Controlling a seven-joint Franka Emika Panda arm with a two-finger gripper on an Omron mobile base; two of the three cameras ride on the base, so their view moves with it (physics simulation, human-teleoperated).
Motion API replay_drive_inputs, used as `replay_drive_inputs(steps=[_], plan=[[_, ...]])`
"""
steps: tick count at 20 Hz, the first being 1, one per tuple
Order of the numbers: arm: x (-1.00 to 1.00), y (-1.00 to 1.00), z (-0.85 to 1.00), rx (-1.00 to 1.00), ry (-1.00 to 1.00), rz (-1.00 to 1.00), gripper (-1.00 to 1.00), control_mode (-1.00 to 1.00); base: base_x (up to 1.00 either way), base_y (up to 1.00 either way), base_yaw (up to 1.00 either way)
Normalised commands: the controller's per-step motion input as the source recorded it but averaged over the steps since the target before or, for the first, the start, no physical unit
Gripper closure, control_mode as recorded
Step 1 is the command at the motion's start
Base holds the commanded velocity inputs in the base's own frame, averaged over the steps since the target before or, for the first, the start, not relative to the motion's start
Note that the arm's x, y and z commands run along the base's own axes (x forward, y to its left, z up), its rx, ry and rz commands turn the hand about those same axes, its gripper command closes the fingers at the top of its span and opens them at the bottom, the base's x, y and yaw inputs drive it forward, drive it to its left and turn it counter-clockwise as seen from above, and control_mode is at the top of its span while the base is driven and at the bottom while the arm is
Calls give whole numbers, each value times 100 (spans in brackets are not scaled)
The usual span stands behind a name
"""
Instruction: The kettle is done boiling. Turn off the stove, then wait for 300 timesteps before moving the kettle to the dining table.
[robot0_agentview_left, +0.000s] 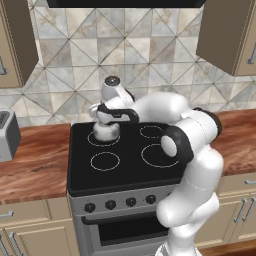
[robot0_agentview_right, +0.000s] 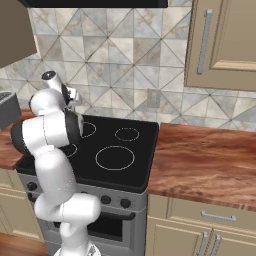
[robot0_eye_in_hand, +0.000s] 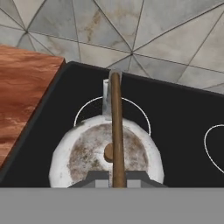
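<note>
1. While the arm reaches out over the stove (robot0_agentview_left: 125, 165), its gripper (robot0_agentview_left: 106, 121) hangs right above the kettle (robot0_agentview_left: 105, 132), which sits on the back-left burner ring.
2. From the hand view, the kettle (robot0_eye_in_hand: 106, 158) is directly under the jaws, and its brown handle (robot0_eye_in_hand: 116, 127) runs straight up the middle between the two fingertips (robot0_eye_in_hand: 97, 176).
3. Jaws look like they sit either side of the handle, close in, but whether they actually pinch it is hard to call, so cannot tell.
4. Small lid knob (robot0_eye_in_hand: 108, 152) sits just beside the handle, a bit to one side of the jaws' centre line.
5. Beyond the jaws is the tiled wall (robot0_eye_in_hand: 131, 30), with the wood counter (robot0_eye_in_hand: 22, 87) off to the side of the kettle past the stove's edge.
6. From the right base view the gripper (robot0_agentview_right: 71, 95) is over the far-left burner, mostly hidden by the arm, and the kettle can't really be made out there.
7. Toaster (robot0_agentview_left: 7, 134) sits on the counter well apart from the jaws.
8. Front knobs (robot0_agentview_left: 120, 203) line the stove's front, nowhere near the gripper.
</note>
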Motion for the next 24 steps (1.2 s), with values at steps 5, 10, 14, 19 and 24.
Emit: replay_drive_inputs(steps=[5,10,14,19,24], plan=[[-42,-25,37,0,0,-5,100,-100,0,0,0],[-48,-26,28,0,-1,-5,100,-100,0,0,0],[-49,-26,26,0,-2,-4,100,-100,0,0,0],[-55,-26,29,0,-4,-3,100,-100,0,0,0],[-46,-25,28,0,-1,-2,100,-100,0,0,0]])
